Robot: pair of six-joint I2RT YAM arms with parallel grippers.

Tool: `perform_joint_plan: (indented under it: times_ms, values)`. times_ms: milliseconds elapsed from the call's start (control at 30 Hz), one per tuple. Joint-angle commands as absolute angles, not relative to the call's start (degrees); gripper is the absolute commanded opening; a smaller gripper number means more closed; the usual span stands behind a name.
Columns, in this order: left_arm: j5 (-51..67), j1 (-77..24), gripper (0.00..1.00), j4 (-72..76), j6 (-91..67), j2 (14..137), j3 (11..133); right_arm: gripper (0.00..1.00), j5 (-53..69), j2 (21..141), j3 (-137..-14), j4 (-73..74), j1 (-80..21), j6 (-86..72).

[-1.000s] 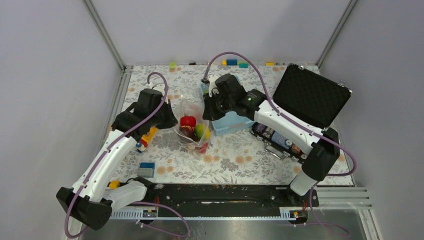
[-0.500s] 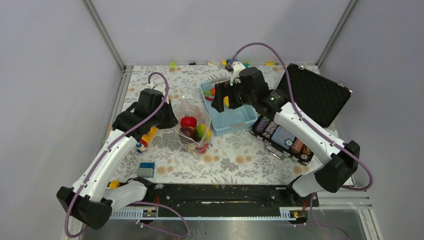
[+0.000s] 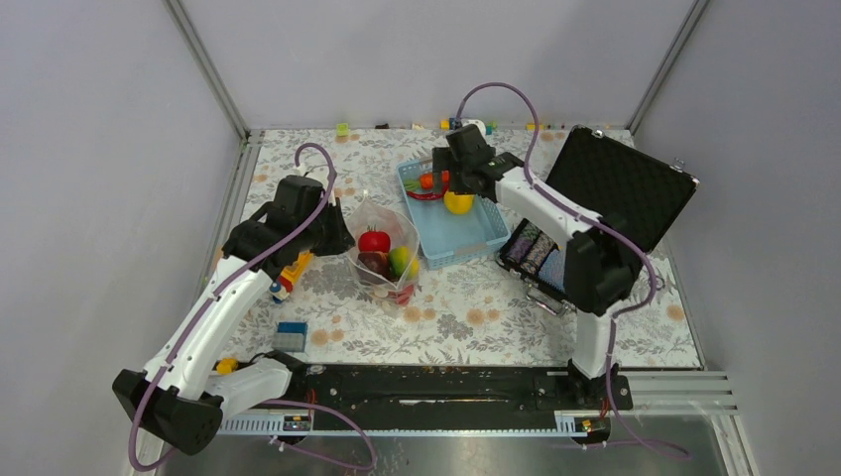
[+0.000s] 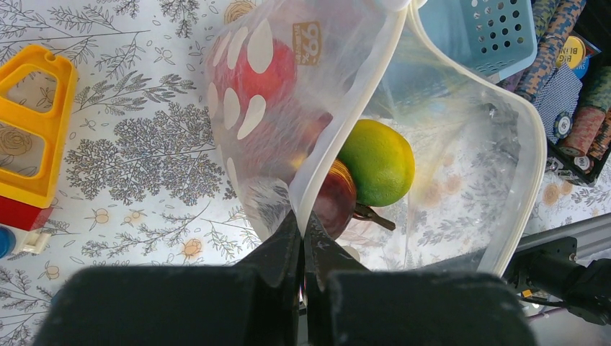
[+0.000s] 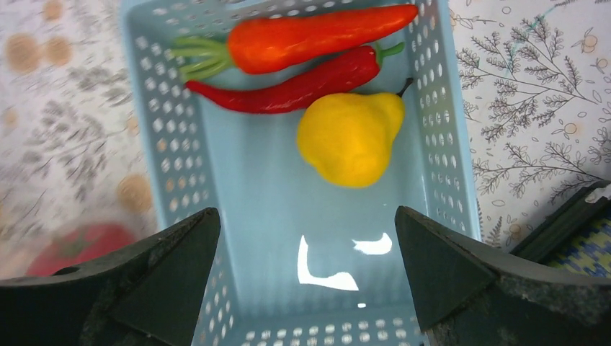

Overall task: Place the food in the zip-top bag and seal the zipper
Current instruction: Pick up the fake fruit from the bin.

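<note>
- Far left: yellow toy (image 4: 29,137) on the floral tablecloth (image 4: 122,155), apart from the bag. Not task-relevant.
- Left gripper (image 4: 301,249): clenched on the near rim of the zip-top bag (image 4: 461,180), holding the mouth propped open. Same pose as 1 s ago; only the other arm has moved.
- Zipper (image 4: 351,115): whitish strip, unsealed, its 2 sides spread well apart.
- Food in the bag: a red round fruit (image 4: 266,72) behind the dotted wall, a green-yellow fruit (image 4: 376,162), and a dark red piece (image 4: 335,202) touching it. More lies lower down, hard to tell apart.
- Light-blue basket (image 5: 245,216), just right of the bag: 3 pieces remain, carrot (image 5: 317,36), red chili (image 5: 288,86) and yellow pear (image 5: 351,137), crowded at the far end.
- Right gripper (image 5: 306,252): 1 s ago it sat by the bag mouth; it has since swung over the basket. Jaws wide, nothing held, hovering above the pear.
- Reading: this looks like a return trip for another piece, with the pear nearest. Bagging is unfinished and sealing not begun.
- Far right: open black case (image 3: 615,188) with chip stacks (image 4: 587,119). Untouched.
</note>
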State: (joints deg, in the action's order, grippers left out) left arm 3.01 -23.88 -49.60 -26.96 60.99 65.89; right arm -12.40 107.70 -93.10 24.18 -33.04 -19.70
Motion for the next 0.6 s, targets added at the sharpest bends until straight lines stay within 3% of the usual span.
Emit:
perform_joint_plan:
  times_ms: [0, 567]
  values:
    - [4.14, -23.38, 0.0, -47.31, -26.19, 61.38, 67.67, 1.0, -19.15, 115.03, -100.65, 24.52, -31.81, -25.54]
    - [5.08, -23.2, 0.0, -47.29, -26.19, 62.76, 67.67, 1.0, -18.2, 131.03, -110.8, 26.45, -29.16, -31.63]
